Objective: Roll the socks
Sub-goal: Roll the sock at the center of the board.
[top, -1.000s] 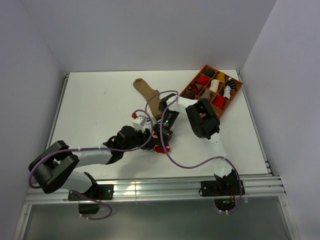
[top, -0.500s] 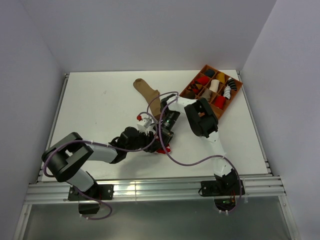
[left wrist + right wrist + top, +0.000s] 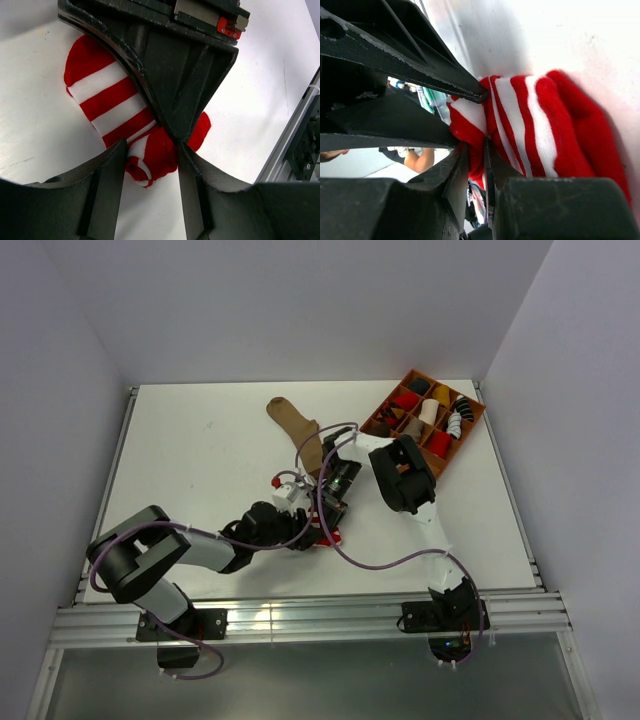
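Pinching striped sock (image 3: 107, 102): right gripper (image 3: 476, 150), left gripper (image 3: 151, 156) still partly open around it; sock mostly hidden overhead.

A white worktop (image 3: 190, 450) fills the floor of a pale, plain-walled enclosure. A small dark speck (image 3: 210, 423) marks it on the far left. Metal rails (image 3: 300, 618) run along its near edge, and a thinner rail (image 3: 118, 465) lines its left side. At the far right sits an orange-brown tray (image 3: 465, 443), set at an angle and split into small compartments. Rolled socks fill them: a black roll (image 3: 418, 386) at the far corner, a red one (image 3: 405, 400) just beside it, a yellow one (image 3: 441, 395), a white one (image 3: 429, 411), a black-and-white striped one (image 3: 458, 415) by the right wall, and another red one (image 3: 438, 443) at the near end.
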Robot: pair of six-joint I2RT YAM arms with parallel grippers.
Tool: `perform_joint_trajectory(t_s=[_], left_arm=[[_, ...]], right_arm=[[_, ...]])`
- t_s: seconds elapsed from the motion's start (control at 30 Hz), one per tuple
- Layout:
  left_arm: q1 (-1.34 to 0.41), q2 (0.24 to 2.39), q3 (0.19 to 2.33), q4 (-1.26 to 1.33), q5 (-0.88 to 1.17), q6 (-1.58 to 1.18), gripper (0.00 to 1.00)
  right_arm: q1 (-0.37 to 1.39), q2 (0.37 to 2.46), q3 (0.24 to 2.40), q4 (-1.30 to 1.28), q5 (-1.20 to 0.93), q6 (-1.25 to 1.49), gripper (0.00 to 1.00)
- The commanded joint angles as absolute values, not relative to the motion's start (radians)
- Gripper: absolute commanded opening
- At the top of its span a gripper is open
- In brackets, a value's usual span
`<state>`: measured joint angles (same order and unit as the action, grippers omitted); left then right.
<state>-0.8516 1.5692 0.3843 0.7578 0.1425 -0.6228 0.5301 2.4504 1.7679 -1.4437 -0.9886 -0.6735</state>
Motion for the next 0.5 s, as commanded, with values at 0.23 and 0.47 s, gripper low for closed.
perform_joint_trajectory(t_s=[0.23,0.47], left_arm=[[-0.876,1.603,0.397,0.697,0.127,-0.652,0.37],[-0.876,1.629,0.472,0.543,0.106,-0.664,0.12]], right_arm=[[0.505,2.481,1.783,-1.367,-0.920,-0.677,0.24],[0.502,2.429,1.738,-1.274,-0.891,-0.628,0.28]])
